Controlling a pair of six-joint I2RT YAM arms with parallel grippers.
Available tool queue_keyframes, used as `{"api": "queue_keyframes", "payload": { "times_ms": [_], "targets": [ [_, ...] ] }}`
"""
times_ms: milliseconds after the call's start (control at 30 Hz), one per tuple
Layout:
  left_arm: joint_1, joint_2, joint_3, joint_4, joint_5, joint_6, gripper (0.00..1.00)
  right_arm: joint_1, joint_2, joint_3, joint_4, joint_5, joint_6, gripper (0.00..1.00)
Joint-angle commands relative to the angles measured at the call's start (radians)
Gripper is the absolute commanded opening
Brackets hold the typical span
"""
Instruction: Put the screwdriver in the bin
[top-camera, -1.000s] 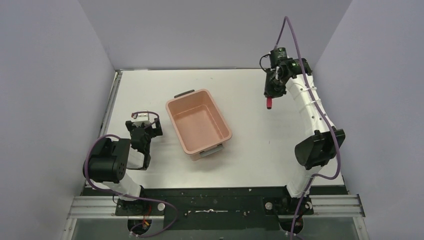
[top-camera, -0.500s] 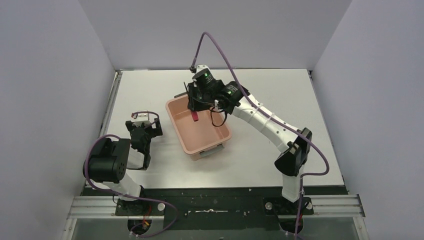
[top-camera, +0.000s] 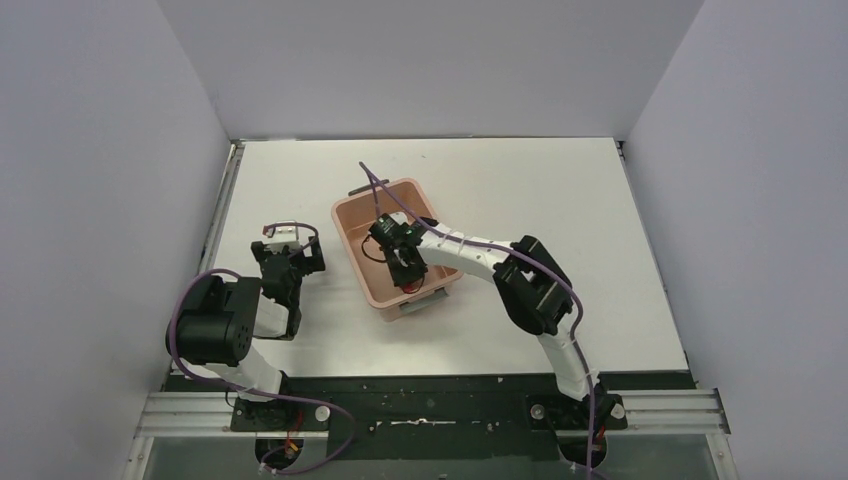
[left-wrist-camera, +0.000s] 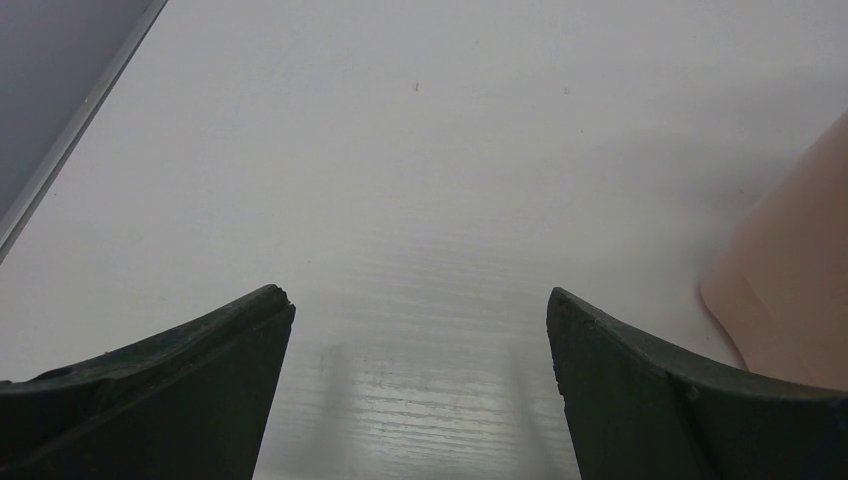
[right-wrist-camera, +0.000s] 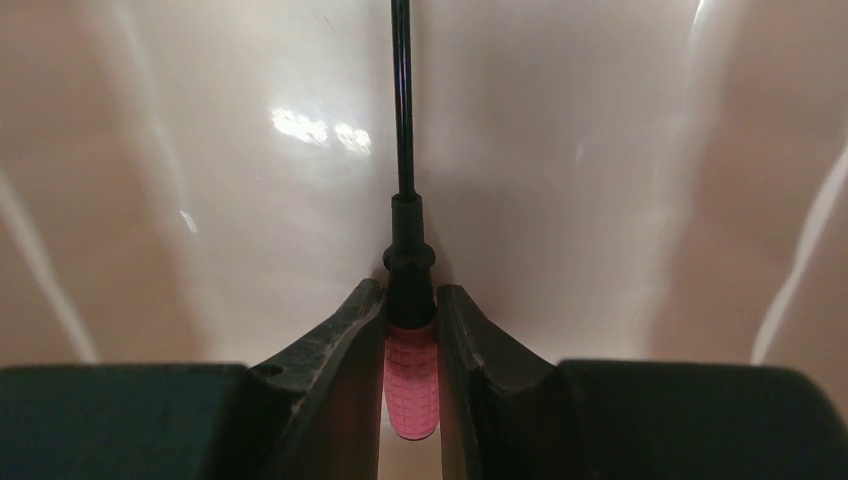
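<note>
On the table, top view: a rectangular salmon-pink plastic bin (top-camera: 368, 242) with rounded corners stands askew on the white tabletop (top-camera: 560, 200), left of centre.
Bin handles: one grey handle (top-camera: 369, 187) at the far short end, another at the near short end.
Right arm: reaches leftward across the table, with the right gripper (top-camera: 406, 272) low inside the bin, over the near half of its floor.
Right grip, top view: the red handle can be made out at the gripper's near end.
Left arm: folded close to its base, with the left gripper (top-camera: 287, 260) over bare tabletop beside the bin's long left wall, not touching it.
Left wrist view: both dark fingers (left-wrist-camera: 200, 390) stand wide apart with nothing between them. White tabletop lies below and ahead, and a pink corner of the bin shows at the right edge.
Right wrist view: the two fingers are clamped tight on a small slim screwdriver (right-wrist-camera: 411, 385), gripping where the short red ribbed handle meets the black collar.
Screwdriver attitude: the thin black shaft runs straight out ahead of the fingertips, in line with the gripper.
Screwdriver location: inside the bin, with pink walls and floor filling the view. It is held by the gripper, and whether the tip touches the plastic cannot be told.
</note>
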Motion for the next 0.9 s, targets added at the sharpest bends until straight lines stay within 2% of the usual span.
{"api": "queue_keyframes", "payload": {
  "times_ms": [0, 133, 200, 367, 533, 733, 867],
  "targets": [
    [0.0, -0.01, 0.008, 0.026, 0.013, 0.009, 0.97, 0.005, -0.035, -0.046, 0.109, 0.073, 0.029, 0.06],
    [0.0, -0.009, 0.008, 0.026, 0.013, 0.008, 0.97, 0.005, -0.002, -0.041, 0.093, 0.055, 0.026, 0.24],
    [0.0, -0.009, 0.008, 0.025, 0.013, 0.009, 0.97, 0.005, 0.003, -0.009, 0.059, 0.059, 0.018, 0.39],
    [0.0, -0.009, 0.008, 0.025, 0.013, 0.008, 0.97, 0.009, -0.057, 0.096, -0.027, 0.11, -0.009, 0.64],
    [0.001, -0.01, 0.008, 0.025, 0.013, 0.009, 0.97, 0.024, -0.165, 0.195, -0.055, 0.11, -0.055, 0.99],
    [0.0, -0.01, 0.008, 0.026, 0.014, 0.009, 0.97, 0.025, -0.343, 0.209, -0.008, 0.132, -0.119, 1.0],
    [0.001, -0.009, 0.008, 0.026, 0.013, 0.009, 0.97, 0.007, -0.54, 0.027, 0.17, 0.262, -0.222, 1.0]
  ]
}}
